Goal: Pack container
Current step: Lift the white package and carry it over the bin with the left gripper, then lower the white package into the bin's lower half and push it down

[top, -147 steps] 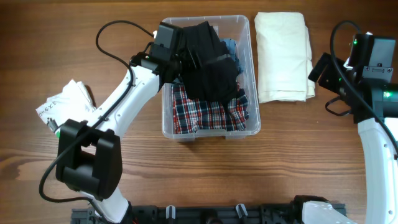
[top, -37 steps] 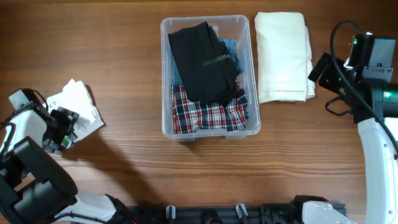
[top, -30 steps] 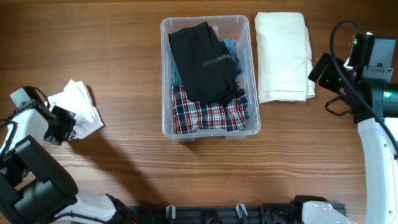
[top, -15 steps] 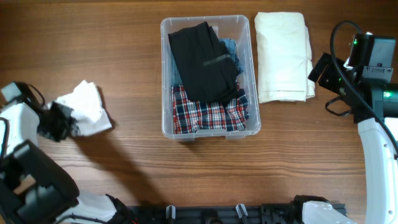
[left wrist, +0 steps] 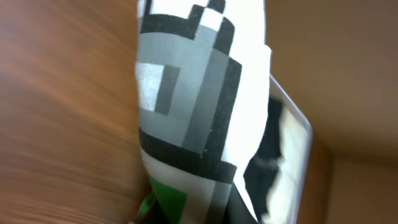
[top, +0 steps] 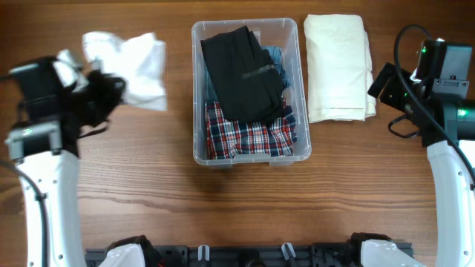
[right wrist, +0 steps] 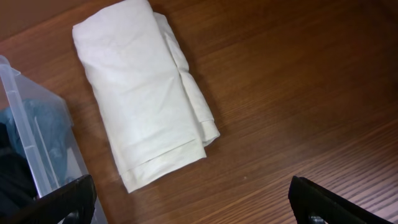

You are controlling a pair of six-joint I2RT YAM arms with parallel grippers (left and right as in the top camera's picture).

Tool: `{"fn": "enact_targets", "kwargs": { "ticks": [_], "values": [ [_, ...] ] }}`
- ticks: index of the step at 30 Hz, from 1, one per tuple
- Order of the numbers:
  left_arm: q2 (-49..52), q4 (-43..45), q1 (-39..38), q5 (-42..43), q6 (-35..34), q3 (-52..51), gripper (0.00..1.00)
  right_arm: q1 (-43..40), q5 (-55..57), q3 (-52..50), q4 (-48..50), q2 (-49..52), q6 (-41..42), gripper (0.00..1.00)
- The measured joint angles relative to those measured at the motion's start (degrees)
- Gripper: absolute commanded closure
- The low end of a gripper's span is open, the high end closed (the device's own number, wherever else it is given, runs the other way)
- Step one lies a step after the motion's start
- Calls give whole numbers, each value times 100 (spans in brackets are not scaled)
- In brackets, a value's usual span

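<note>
Table [top: 148, 185]; cloth [left wrist: 186, 112] print seemingly wrist-view only

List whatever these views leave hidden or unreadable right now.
- Left wrist: printed cloth covers the middle of the frame, hiding the left fingers.
- Overhead: left gripper smeared by motion blur.
- Overhead: blue garment in the container mostly buried under the black garment.
- Right wrist: right fingers cut off by the bottom edge.

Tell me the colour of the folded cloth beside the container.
Folded cloth: cream, clearest in right wrist view.
</note>
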Motion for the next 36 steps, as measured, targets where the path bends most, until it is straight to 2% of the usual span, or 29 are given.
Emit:
{"fn": "enact_targets", "kwargs": {
  "ticks": [8, 18, 26, 36],
  "values": [
    [118, 820, -2190, -55, -678, 0, 96, 0, 0, 0, 0, 0, 0, 0],
    [1115, 981, -4079, -804, -1069, 0, 96, 0, 0, 0, 0, 0, 0, 0],
    [1862, 756, -4306, -1012, -1414, 0, 96, 0, 0, 0, 0, 0, 0, 0],
    [1884, -9, -4406, -1329, -1502, 2, 96, 0, 0, 0, 0, 0, 0, 0]
  ]
}}
